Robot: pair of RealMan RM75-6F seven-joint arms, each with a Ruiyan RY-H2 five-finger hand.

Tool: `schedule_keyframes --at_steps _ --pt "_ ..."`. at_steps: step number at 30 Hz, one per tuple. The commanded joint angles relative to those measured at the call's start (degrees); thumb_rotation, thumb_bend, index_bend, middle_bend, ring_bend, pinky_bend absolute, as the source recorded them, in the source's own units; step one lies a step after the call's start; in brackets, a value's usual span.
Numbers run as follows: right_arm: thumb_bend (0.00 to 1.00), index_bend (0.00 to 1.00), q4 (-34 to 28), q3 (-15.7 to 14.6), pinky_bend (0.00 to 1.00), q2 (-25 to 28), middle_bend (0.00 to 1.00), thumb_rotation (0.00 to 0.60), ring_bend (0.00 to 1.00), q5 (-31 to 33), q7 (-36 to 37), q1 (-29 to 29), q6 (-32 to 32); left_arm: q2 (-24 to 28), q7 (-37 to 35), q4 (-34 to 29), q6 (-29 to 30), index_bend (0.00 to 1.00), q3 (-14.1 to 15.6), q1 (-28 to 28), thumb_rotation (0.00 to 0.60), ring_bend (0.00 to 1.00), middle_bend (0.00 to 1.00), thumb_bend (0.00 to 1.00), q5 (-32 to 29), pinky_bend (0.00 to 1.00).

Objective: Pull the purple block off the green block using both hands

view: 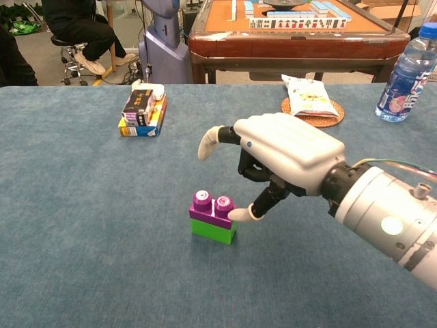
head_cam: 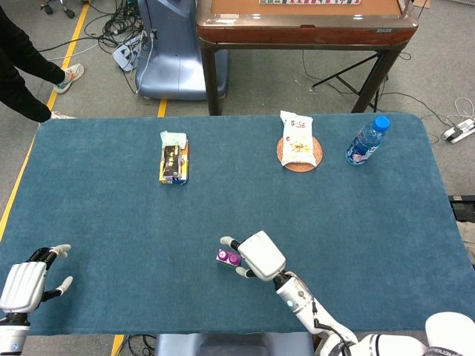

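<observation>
Purple block point(view: 214, 208): sat stacked on the green block point(view: 213, 231), near the front middle of the blue tabletop point(view: 82, 205).
Right robot hand point(view: 283, 160): just right of the stack, fingers apart, holding nothing; one fingertip point(view: 237, 215) touched the purple block's right side, another finger stretched out above the stack.
Left robot hand point(head_cam: 24, 279): at the tabletop's front-left corner, well apart from the blocks, fingers spread, holding nothing; seen in the head view only.
Far side, left: stack of small boxes point(view: 142, 112).
Far side, right: snack bag point(view: 308, 96) on a round woven coaster point(view: 329, 119), water bottle point(view: 407, 73) further right.
</observation>
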Motion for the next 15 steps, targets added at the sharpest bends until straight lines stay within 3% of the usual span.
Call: schedule_keyframes --at_steps 1,15 --pt "0.0 0.23 1.61 -0.01 1.0 -1.45 1.0 0.6 1.0 0.03 -0.49 0.7 -0.01 -0.04 -0.09 0.12 -0.03 0.32 0.02 0.04 0.6 0.29 0.36 0.25 -0.03 0.59" --pt "0.0 0.21 7.34 -0.3 1.0 -5.79 1.0 0.6 1.0 0.85 -0.98 2.51 -0.34 -0.44 -1.05 0.96 0.01 0.32 0.29 0.59 0.6 0.29 0.36 0.25 -0.28 0.59"
